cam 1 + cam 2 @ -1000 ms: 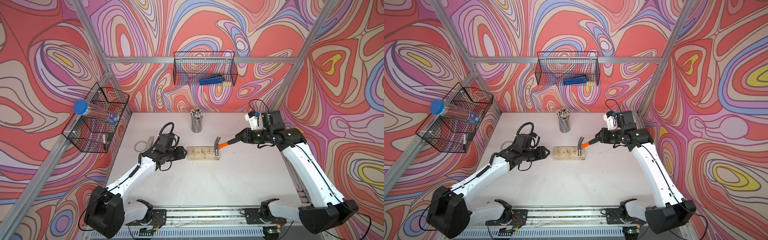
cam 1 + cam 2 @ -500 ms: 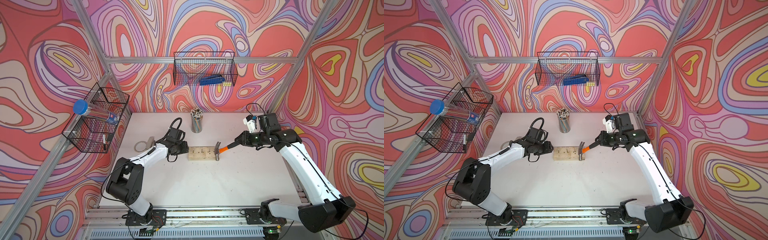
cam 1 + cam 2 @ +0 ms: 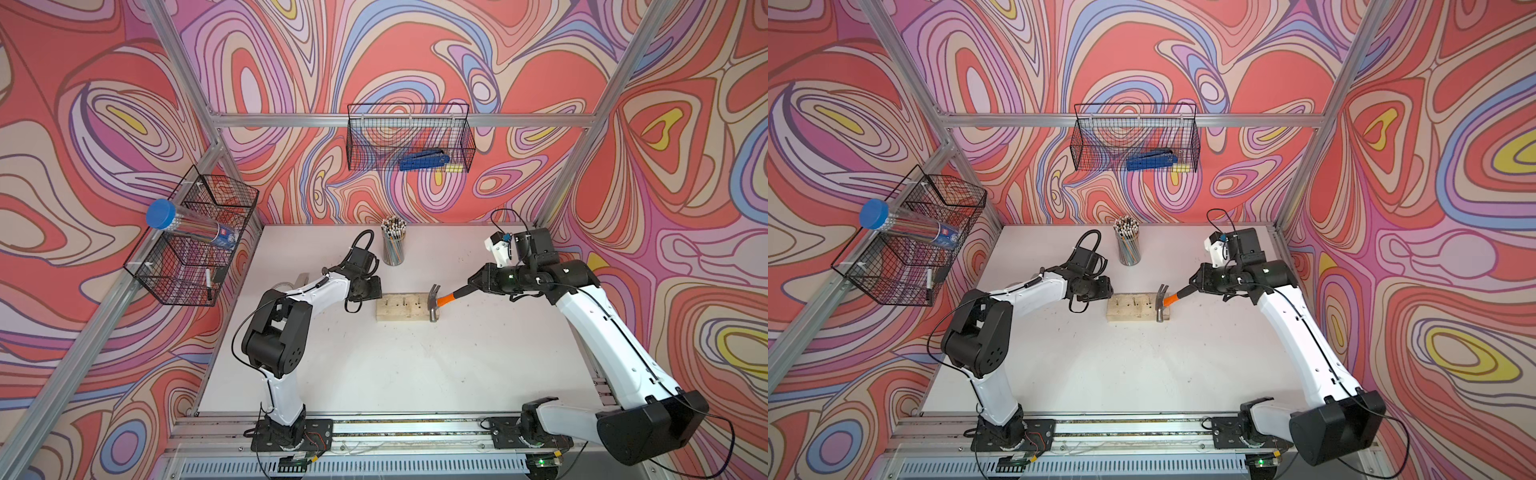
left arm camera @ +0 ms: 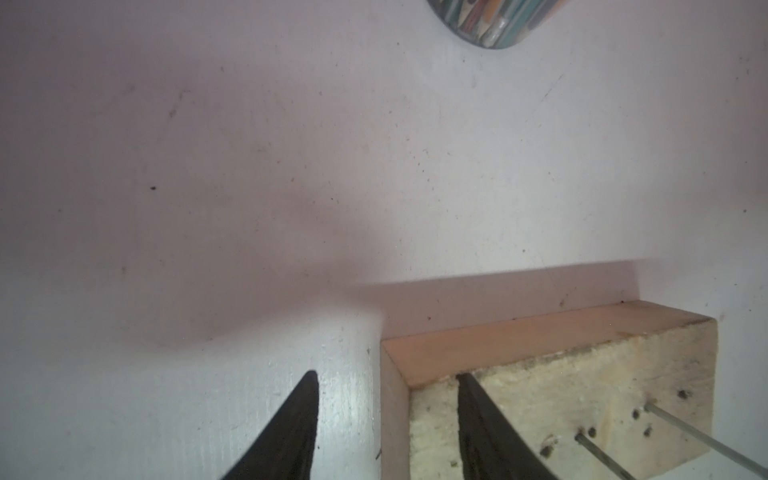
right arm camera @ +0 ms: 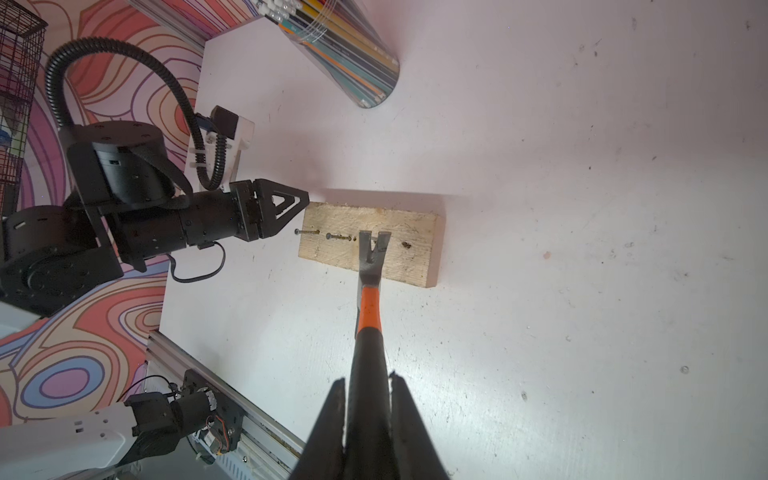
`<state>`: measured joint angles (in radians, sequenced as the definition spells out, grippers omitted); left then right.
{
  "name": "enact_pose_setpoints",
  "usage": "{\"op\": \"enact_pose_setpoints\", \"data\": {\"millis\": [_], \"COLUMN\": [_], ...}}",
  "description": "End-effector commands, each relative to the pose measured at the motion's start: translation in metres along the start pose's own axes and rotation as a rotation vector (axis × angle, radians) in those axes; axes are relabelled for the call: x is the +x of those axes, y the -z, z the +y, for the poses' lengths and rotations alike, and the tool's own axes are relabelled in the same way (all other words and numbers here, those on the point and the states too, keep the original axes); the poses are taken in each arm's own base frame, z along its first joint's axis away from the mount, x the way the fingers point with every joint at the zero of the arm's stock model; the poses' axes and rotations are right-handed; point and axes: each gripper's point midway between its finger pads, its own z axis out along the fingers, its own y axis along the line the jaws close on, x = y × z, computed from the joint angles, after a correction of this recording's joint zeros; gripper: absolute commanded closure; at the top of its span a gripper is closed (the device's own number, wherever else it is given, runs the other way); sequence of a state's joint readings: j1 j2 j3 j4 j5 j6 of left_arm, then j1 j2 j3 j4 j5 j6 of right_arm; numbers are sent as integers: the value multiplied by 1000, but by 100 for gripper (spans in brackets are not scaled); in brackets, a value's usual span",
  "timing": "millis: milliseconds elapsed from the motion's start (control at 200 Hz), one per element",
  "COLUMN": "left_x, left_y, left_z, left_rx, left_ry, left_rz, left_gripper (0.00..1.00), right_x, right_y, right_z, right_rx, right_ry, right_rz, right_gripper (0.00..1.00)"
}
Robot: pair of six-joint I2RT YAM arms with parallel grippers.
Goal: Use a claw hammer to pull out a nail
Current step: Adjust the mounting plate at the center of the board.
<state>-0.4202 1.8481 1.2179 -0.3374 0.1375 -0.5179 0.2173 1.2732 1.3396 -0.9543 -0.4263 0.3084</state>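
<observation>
Both top views look steeply down from high over the front rail [image 3: 415,426], taking in the whole white table [image 3: 395,365] and the patterned walls [image 3: 374,54]. Set side by side, they share nearly everything, with the wooden block [image 3: 405,307] near mid-frame in each. The left wrist camera looks out along the fingers [image 4: 291,432] of the left gripper [image 4: 387,373], very close to the block's end. The right wrist camera looks down the claw hammer [image 5: 368,316] handle from farther back, sharing the block, pencil cup [image 5: 353,54] and left gripper with both top views.

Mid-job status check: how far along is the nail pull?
Done: the right end effector grips the claw hammer by its handle, claw over the wooden block. In hand: the open left end effector straddles the block's edge. Left: nails stand in the block; levering one out remains.
</observation>
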Motion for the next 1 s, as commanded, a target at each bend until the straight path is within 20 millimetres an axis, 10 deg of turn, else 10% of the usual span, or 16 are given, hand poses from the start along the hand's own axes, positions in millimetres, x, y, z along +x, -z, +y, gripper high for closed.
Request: {"op": "enact_pose_setpoints", "data": {"millis": [0, 511, 992], "left_x": [11, 60, 83], "left_y": [-4, 8, 15], "left_z": [3, 0, -42], "left_rx": [-20, 79, 315], "left_ry": [-26, 14, 41], "left_rz": [52, 129, 133], "left_gripper": [48, 55, 62], "right_x": [-14, -13, -12], "right_y": [6, 1, -8], "right_z": [17, 12, 15], "right_rx": [-77, -29, -24], "right_ry": [28, 40, 48], "right_rz": [-66, -4, 13], "right_gripper": [100, 100, 100]}}
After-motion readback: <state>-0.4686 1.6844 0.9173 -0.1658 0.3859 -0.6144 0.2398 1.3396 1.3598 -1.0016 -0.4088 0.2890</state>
